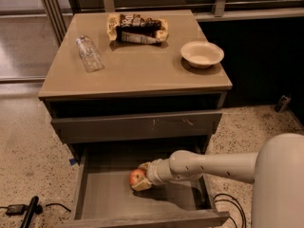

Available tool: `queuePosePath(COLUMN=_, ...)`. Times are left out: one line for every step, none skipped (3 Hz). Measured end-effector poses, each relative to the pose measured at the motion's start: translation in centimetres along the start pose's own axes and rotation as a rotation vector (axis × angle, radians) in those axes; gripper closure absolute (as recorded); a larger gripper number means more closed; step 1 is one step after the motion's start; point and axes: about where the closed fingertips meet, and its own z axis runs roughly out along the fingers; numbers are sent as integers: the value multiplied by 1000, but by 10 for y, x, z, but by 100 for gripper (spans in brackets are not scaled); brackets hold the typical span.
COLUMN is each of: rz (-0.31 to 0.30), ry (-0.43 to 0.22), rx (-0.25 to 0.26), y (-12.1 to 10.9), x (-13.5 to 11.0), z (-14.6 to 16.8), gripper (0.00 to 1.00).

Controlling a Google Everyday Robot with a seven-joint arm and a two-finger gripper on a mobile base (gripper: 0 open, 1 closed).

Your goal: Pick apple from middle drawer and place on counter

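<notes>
The apple (136,176), red with yellowish patches, is inside the open middle drawer (104,198), near the middle of its bare floor. My gripper (140,175) reaches in from the right on the white arm. Its pale fingers (142,185) sit on either side of the apple and are closed on it. The apple is low, at or just above the drawer floor. The tan counter (137,65) is the top of the grey cabinet above.
On the counter lie a clear plastic bottle (89,54) at the left, a snack bag (137,30) at the back and a cream bowl (202,54) at the right. A shut drawer front (137,126) overhangs the open drawer. Cables (28,210) lie on the floor.
</notes>
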Motion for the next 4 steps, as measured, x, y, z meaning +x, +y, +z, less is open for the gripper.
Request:
queuePosePath(rz=0, ry=0, rx=-1, y=0, x=0, z=0, gripper=100)
queuePosePath(rz=-4, ry=-11, rx=-20, y=4, x=-7, z=-11, gripper=100)
queuePosePath(rz=-28, ry=-28, rx=-12, y=10, x=-20, z=-41, gripper=100)
queuePosePath(rz=-70, ry=-58, rx=10, y=18, x=-36, z=-82, gripper=100)
